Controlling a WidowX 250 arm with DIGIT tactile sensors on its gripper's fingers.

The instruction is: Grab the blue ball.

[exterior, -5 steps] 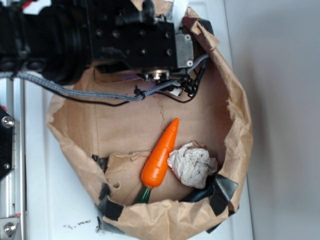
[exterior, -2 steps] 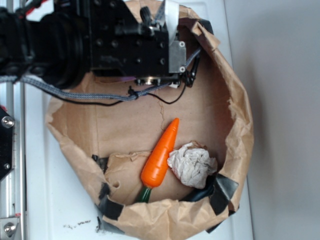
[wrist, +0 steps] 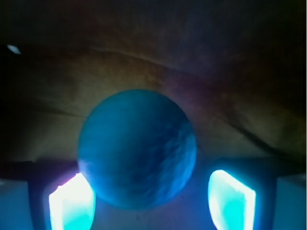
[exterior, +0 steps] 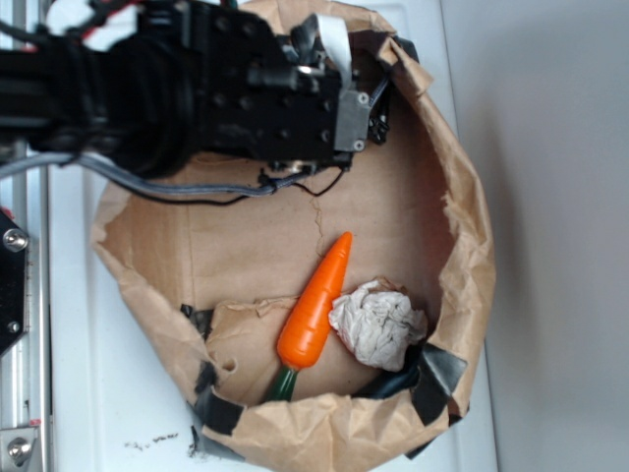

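Observation:
The blue ball (wrist: 137, 148) fills the middle of the wrist view, round and matte, resting on brown paper. My gripper (wrist: 151, 201) is open around its lower half. The left pad (wrist: 72, 203) sits at the ball's edge, while a gap separates the right pad (wrist: 231, 199) from it. In the exterior view the black arm and gripper (exterior: 376, 103) reach into the top of the paper bag (exterior: 470, 246). The ball is hidden beneath them there.
An orange toy carrot (exterior: 316, 300) and a crumpled white paper wad (exterior: 377, 324) lie lower in the bag. Black tape (exterior: 437, 379) patches the torn rim. A grey cable (exterior: 197, 187) hangs below the arm. A metal rail (exterior: 15, 295) runs along the left.
The arm and gripper have shifted slightly downward in the exterior view, away from the bag's top rim. The carrot and paper wad have not moved.

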